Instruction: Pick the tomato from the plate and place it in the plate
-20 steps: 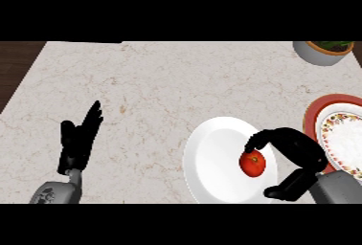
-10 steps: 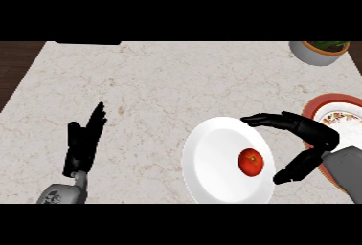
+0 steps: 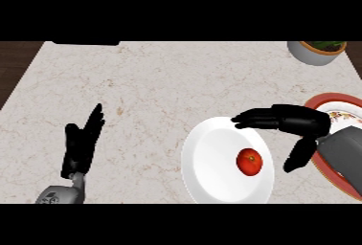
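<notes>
Tomato (image 3: 249,161) now sits free on the white plate (image 3: 212,143); my right hand (image 3: 300,122) has let go, fingers spread, holding nothing, so placing looks done

A pale marbled table (image 3: 163,81) with faint brown veins fills the view; dark brown wood floor (image 3: 16,64) shows past its left edge, evenly lit

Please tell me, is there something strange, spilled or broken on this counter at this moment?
Nothing stands out. The tomato lies whole on the white plate, and the right hand is open beside it. The red-rimmed plate and the plant pot look intact, with nothing spilled.
</notes>
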Robot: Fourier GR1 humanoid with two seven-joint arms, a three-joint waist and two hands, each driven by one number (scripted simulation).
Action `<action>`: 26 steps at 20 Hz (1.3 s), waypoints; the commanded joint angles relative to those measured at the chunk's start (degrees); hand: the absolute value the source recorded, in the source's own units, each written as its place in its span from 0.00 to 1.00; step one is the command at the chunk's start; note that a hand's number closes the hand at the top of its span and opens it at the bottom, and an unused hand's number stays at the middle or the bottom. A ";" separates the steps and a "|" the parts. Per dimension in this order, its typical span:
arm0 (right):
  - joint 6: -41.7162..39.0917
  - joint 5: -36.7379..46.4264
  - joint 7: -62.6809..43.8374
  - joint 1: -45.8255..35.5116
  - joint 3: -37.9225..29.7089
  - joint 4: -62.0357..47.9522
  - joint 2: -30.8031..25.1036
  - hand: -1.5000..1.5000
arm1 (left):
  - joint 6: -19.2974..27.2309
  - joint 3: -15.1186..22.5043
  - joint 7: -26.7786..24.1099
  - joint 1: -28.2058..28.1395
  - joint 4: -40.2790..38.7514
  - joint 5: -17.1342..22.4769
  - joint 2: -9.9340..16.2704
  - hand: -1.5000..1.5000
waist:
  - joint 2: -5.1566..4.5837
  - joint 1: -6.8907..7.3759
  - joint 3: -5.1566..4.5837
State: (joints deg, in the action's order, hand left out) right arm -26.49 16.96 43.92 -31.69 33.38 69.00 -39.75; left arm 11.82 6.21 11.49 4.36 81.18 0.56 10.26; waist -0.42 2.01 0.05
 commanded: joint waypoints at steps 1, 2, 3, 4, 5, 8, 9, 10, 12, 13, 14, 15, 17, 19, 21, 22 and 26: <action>-5.16 5.83 5.01 -2.46 6.22 -1.81 1.35 0.00 | -0.23 0.01 2.09 1.06 1.27 -0.43 0.54 0.50 | 0.18 -0.52 -0.02; -5.51 6.20 6.51 -5.46 5.52 -6.61 1.83 0.00 | -0.49 0.42 2.78 -1.60 3.47 -0.13 0.62 0.50 | 0.10 0.17 0.01; -5.08 7.19 8.69 -4.75 6.08 -7.82 0.47 0.00 | 0.57 -1.51 -0.42 1.18 -1.85 -0.11 -0.41 0.50 | 0.00 -0.70 -0.04; -4.48 7.75 7.93 -4.55 6.92 -6.83 1.66 0.00 | -0.71 -1.08 0.26 -1.04 1.22 0.36 0.51 0.50 | 0.20 -0.73 -0.03; -2.43 9.25 7.20 -2.75 8.61 -5.88 2.53 0.00 | -0.27 -1.16 0.78 -0.46 1.24 -0.23 0.63 0.50 | 0.26 -1.05 -0.03; -2.14 10.15 9.86 -4.09 8.37 -9.26 2.07 0.00 | -2.01 -2.47 3.48 -1.27 4.88 0.81 2.89 0.50 | 0.30 -1.07 -0.02; -4.36 9.35 5.33 -6.28 8.49 -8.86 5.95 0.00 | 0.89 -0.74 1.19 -0.46 0.55 -1.32 -0.91 0.50 | 0.26 -1.28 -0.06; -2.53 9.90 9.29 -4.59 7.60 -9.35 3.47 0.00 | 0.82 -0.66 2.68 -0.11 3.29 -1.12 -0.90 0.50 | 0.33 -1.45 -0.04; -3.38 10.78 8.09 -8.02 8.47 -13.07 6.26 0.00 | -1.90 -2.81 0.08 -3.16 3.36 0.12 2.28 0.50 | 0.26 -0.83 -0.04; -0.17 12.22 7.70 -5.06 9.90 -13.21 8.48 0.00 | -0.60 -2.46 1.35 0.07 0.09 -0.64 0.45 0.50 | 0.23 -1.36 -0.04; -0.43 11.84 10.55 -3.60 9.97 -11.41 5.34 0.00 | 0.10 -1.12 0.90 -0.61 0.08 -1.67 -0.70 0.50 | 0.30 -1.64 -0.04; -3.17 11.56 10.84 -9.60 9.26 -16.34 7.18 0.00 | -0.89 -0.84 3.76 -0.03 2.98 -0.81 -0.20 0.50 | 0.17 -0.79 -0.02; -2.16 11.81 11.73 -6.83 9.28 -12.96 5.02 0.00 | 0.08 -1.50 1.85 -3.57 5.27 -1.50 0.21 0.50 | 0.40 -1.26 -0.03; 0.71 13.79 11.96 -6.21 11.09 -16.48 7.72 0.00 | 0.40 0.01 -0.66 -2.81 1.40 -2.61 -2.03 0.50 | 0.23 -1.21 -0.04; 0.74 13.97 9.30 -4.32 11.51 -13.68 8.50 0.00 | 0.59 -0.41 -1.14 -5.01 3.93 -2.50 -1.78 0.50 | 0.41 -1.43 -0.05; -1.91 12.69 8.31 -5.55 9.99 -11.61 7.71 0.00 | 1.89 0.87 1.27 -4.42 4.91 -4.09 -2.53 0.50 | 0.47 -1.63 -0.05; -0.07 15.34 8.01 -5.84 10.75 -16.55 11.11 0.00 | -2.58 -2.78 -0.75 -3.10 2.20 -0.52 -0.18 0.50 | 0.35 -1.42 -0.05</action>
State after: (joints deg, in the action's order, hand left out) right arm -21.38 30.76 48.30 -37.00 44.47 54.80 -30.58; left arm 11.28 4.53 11.65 2.25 83.00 -1.12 9.13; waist -0.09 0.53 0.00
